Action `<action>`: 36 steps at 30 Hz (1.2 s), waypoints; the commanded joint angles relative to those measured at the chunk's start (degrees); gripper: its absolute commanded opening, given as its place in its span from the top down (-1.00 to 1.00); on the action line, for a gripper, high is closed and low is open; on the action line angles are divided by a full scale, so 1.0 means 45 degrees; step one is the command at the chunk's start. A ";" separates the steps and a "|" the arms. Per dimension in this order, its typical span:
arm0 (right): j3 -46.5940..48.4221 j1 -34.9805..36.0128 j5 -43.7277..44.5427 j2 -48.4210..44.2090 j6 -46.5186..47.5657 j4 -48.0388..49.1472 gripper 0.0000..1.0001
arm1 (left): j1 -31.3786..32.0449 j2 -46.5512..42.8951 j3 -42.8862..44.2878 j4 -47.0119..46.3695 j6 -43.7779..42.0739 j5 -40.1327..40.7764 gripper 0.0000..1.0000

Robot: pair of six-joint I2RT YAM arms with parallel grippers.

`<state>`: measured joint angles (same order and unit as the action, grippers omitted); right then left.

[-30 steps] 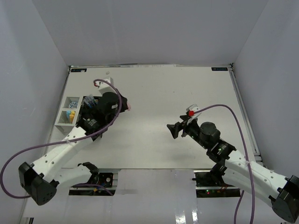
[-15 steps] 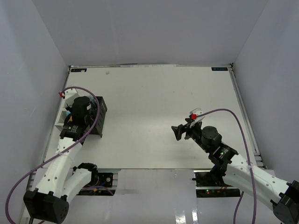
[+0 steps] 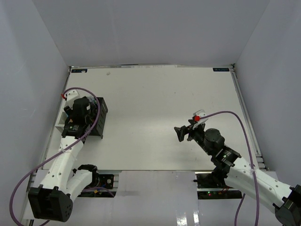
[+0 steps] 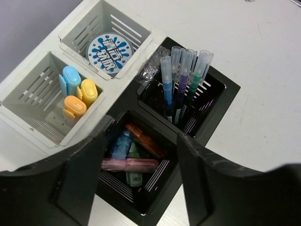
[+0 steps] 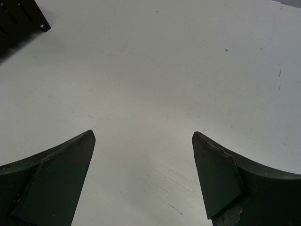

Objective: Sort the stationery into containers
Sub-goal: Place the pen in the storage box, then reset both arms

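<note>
In the left wrist view the black organizer (image 4: 225,94) holds thin pens (image 4: 181,80) upright in its far compartment. Its near compartment holds a pink marker (image 4: 134,164) lying across blue, green and orange markers. My left gripper (image 4: 141,137) hovers open over that near compartment, with nothing in it. Beside it, the white tray (image 4: 127,28) holds the blue-white roll (image 4: 108,52) in one square and blue, yellow and orange markers (image 4: 77,92) in the other. My right gripper (image 5: 143,136) stands open over bare table, well away from the containers.
From above, the organizer (image 3: 99,123) and white tray (image 3: 59,125) sit at the table's left edge, under the left arm. The right gripper (image 3: 181,133) is right of centre. White walls close in the table on three sides.
My left arm swung left from the table's middle to above the organizer, carrying the pink marker. Its jaws have now opened and the marker lies in the near compartment. The right arm drew back slightly.
</note>
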<state>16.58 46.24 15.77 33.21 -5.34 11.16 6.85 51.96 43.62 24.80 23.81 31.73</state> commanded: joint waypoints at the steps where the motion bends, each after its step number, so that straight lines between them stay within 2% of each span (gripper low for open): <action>1: 0.0435 -0.0041 0.0343 -0.0329 0.0113 -0.0114 -0.80 | -0.0077 -0.0453 0.0034 -0.0237 -0.0057 -0.0292 -0.48; 5: 0.1293 -0.0021 0.0693 -0.0777 -0.0178 -0.1110 -0.80 | -0.0097 -0.1115 0.0462 0.0269 -0.0096 -0.0953 -0.82; 6: 0.1296 -0.0021 0.0791 -0.0895 -0.0180 -0.1383 -0.80 | -0.0078 -0.1292 0.0599 0.0387 -0.0096 -0.1169 -0.82; 8: 0.1958 -0.0021 0.1122 -0.1206 -0.0394 -0.2336 -0.80 | -0.0078 -0.1721 0.0950 0.0853 -0.0447 -0.1579 -0.96; 15: 0.4399 -0.0021 0.2178 -0.2554 -0.0570 -0.5816 -0.80 | -0.0058 -0.4315 0.3643 0.3061 -0.1521 -0.4018 -0.96; 21: 0.5710 -0.0021 0.2725 -0.4233 -0.0141 -0.8236 -0.80 | 0.0058 -0.6292 0.4896 0.5053 -0.1972 -0.5486 -0.96; 26: 0.5731 -0.0002 0.3468 -0.5854 0.0346 -0.9237 -0.80 | 0.1425 -0.7345 0.5113 0.6734 -0.1368 -0.5254 -0.96; 31: 0.5087 -0.0002 0.3214 -0.7688 0.0348 -0.9238 -0.80 | 0.2479 -0.8616 0.4859 0.7672 -0.0742 -0.4200 -0.96; 36: 0.4676 -0.0002 0.3175 -0.7948 0.0328 -0.9081 -0.80 | 0.2930 -0.9613 0.4741 0.8045 -0.0331 -0.3729 -0.96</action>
<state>38.52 46.19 29.76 0.23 -5.02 -30.13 19.16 9.96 65.23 58.39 20.56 12.86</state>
